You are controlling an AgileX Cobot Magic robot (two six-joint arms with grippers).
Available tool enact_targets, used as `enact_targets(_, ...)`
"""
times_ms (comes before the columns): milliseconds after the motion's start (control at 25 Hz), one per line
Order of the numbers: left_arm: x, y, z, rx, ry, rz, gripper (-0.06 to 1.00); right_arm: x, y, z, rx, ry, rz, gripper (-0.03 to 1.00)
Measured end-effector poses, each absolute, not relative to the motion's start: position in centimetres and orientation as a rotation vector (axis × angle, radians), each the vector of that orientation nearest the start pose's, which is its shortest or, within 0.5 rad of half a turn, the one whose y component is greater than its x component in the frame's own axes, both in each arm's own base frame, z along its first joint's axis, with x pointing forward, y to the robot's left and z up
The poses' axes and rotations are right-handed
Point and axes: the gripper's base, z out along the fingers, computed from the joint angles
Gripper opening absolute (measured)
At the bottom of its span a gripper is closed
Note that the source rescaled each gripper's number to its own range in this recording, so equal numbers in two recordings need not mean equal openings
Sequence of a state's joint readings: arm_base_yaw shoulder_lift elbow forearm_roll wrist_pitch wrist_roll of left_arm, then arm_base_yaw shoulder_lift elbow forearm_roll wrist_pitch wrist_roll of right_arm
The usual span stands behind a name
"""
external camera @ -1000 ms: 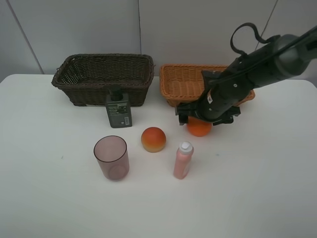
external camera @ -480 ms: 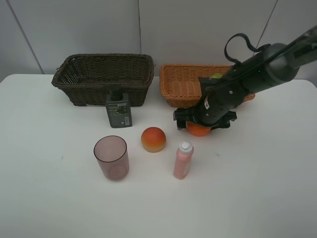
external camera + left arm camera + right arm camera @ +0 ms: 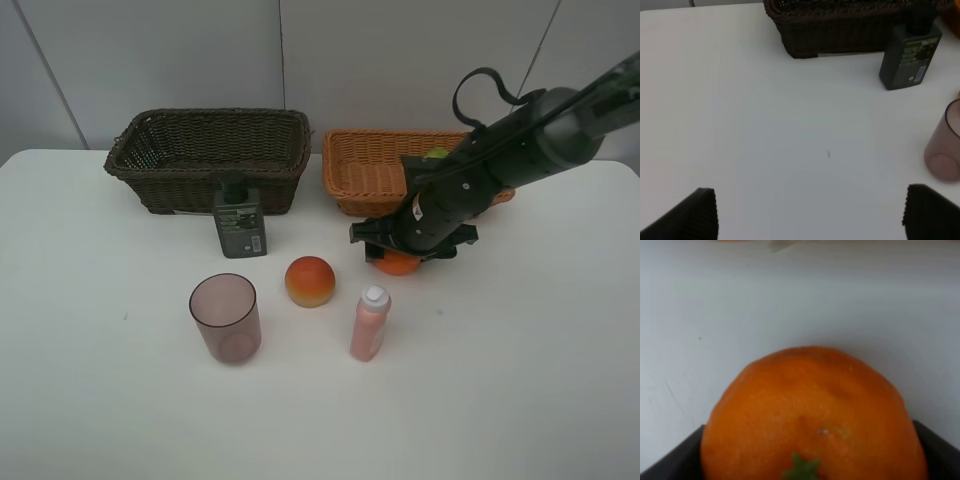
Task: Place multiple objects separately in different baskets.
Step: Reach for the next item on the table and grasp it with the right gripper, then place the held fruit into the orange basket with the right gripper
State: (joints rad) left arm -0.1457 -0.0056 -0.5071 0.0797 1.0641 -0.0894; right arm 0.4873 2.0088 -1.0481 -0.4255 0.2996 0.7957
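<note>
My right gripper (image 3: pixel 403 256) is closed on the orange (image 3: pixel 397 265), which rests on the table just in front of the light orange-brown basket (image 3: pixel 365 170). In the right wrist view the orange (image 3: pixel 810 405) fills the space between the two dark fingers (image 3: pixel 670 462). A bumpy green citrus (image 3: pixel 437 153) lies in the light basket. The dark brown basket (image 3: pixel 180 190) stands at the back left. The dark green pump bottle (image 3: pixel 240 225), mauve cup (image 3: pixel 226 318), red-yellow fruit (image 3: pixel 310 281) and pink bottle (image 3: pixel 369 324) stand on the table. My left gripper (image 3: pixel 810 215) is open and empty.
In the left wrist view the dark basket (image 3: pixel 840 35), the pump bottle (image 3: pixel 910 57) and the cup (image 3: pixel 946 145) lie ahead over bare white table (image 3: pixel 765 125). The right arm reaches over the light basket's right end.
My right gripper has come down lower around the orange, which now shows less under it. The other objects have not moved.
</note>
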Motion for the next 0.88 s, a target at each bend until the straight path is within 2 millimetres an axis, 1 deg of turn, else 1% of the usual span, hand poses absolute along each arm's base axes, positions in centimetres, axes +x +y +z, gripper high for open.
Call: enact_targets(880,-0.59,0.73,27.91,0.053,2.032,-0.053,0.96,33.15,16.18,10.16,-0.128,2.708,0.067,0.63)
